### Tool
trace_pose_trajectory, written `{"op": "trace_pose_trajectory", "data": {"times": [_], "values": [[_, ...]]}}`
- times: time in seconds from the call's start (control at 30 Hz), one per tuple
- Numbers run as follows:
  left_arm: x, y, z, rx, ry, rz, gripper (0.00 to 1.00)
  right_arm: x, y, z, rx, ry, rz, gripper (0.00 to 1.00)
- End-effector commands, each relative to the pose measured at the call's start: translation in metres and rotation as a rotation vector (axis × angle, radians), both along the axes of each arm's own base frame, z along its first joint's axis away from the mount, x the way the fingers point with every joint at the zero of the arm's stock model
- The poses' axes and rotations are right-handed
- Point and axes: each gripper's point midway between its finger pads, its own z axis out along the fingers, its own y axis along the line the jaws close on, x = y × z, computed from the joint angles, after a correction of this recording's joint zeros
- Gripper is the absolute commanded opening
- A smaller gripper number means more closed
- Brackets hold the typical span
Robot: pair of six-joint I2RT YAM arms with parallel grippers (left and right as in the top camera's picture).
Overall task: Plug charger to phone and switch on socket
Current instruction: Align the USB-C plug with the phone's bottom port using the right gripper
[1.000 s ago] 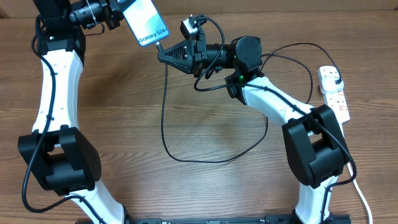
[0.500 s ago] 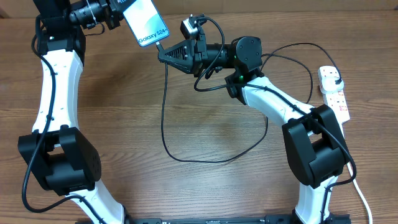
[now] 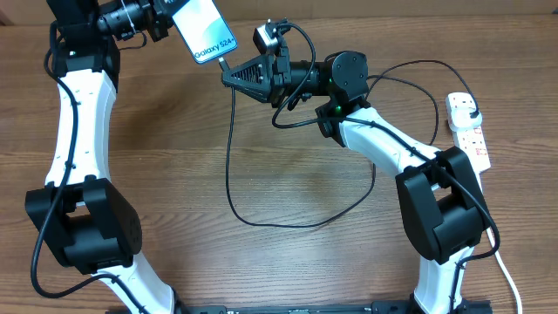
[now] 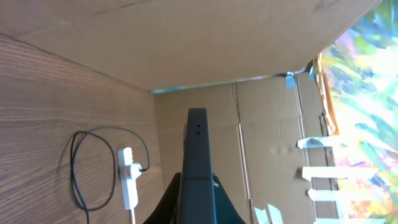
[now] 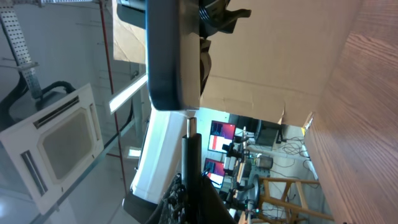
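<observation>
My left gripper [image 3: 172, 19] is shut on the phone [image 3: 206, 30] and holds it in the air at the top, light-blue screen up. The left wrist view shows the phone's dark edge [image 4: 197, 149] between the fingers. My right gripper [image 3: 229, 77] is shut on the charger's connector [image 5: 191, 158]. Its metal tip [image 5: 191, 123] meets the phone's bottom edge [image 5: 171, 56], with some metal still showing. The black charger cable [image 3: 230, 148] loops across the table to the plug head [image 3: 472, 114] in the white socket [image 3: 471, 135] at the far right.
A white cord [image 3: 510, 277] leaves the socket toward the front right corner. The cable loop [image 3: 288, 223] lies on the wooden table [image 3: 174, 183] between the two arm bases. Cardboard walls [image 4: 186, 37] stand behind the table.
</observation>
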Motion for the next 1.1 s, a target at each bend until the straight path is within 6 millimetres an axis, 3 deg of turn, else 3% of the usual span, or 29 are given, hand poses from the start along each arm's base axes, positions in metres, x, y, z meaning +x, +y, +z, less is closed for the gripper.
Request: {"op": "trace_pose_trajectory", "data": {"times": [0.0,1.07], "values": [[-0.0055,-0.0003,0.0175,-0.004,-0.024,0.007,0.04,-0.0051,-0.0035,0.0225,0.03,-0.043,-0.009,0.04],[-0.0101,-0.0089,0.0178,-0.003,-0.03,-0.029,0.04,-0.0038,-0.0064,0.0271,0.048,-0.063,-0.022,0.04]]}}
